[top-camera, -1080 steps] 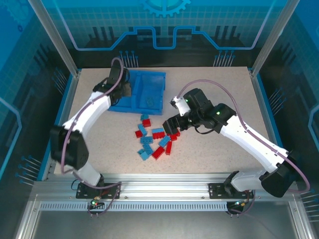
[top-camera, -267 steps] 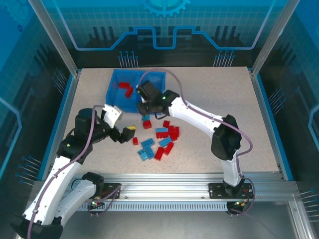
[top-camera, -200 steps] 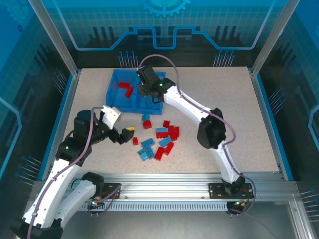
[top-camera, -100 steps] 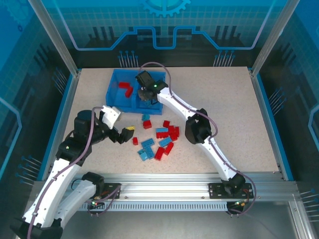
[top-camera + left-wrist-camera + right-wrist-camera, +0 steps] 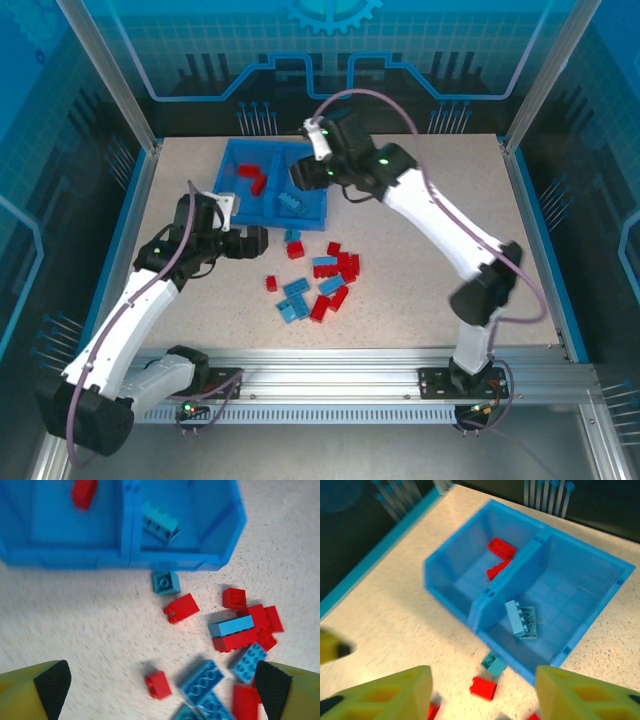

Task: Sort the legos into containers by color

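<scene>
1. I am holding the right gripper point(image 5: 482, 687), jaws spread and empty, over the tray point(image 5: 447, 587); a light blue brick point(image 5: 521, 620) is lying in its right compartment.
2. I am hovering the left gripper point(image 5: 162, 682), jaws wide, over the loose legos point(image 5: 239, 632), ready for a pick.
3. Red bricks point(image 5: 497, 552) are occupying the left compartment.

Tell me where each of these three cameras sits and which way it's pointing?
Top external: fixed above and behind the arms, looking down at the table; both arms, left gripper and right gripper show.
Left wrist: on the left arm, looking down at loose legos and the tray's near wall; its fingertips sit in the bottom corners.
Right wrist: above the tray, looking down into both compartments; its fingers show at the bottom.
Shared: both wrist views catch the light blue lego in the tray's right compartment.
</scene>
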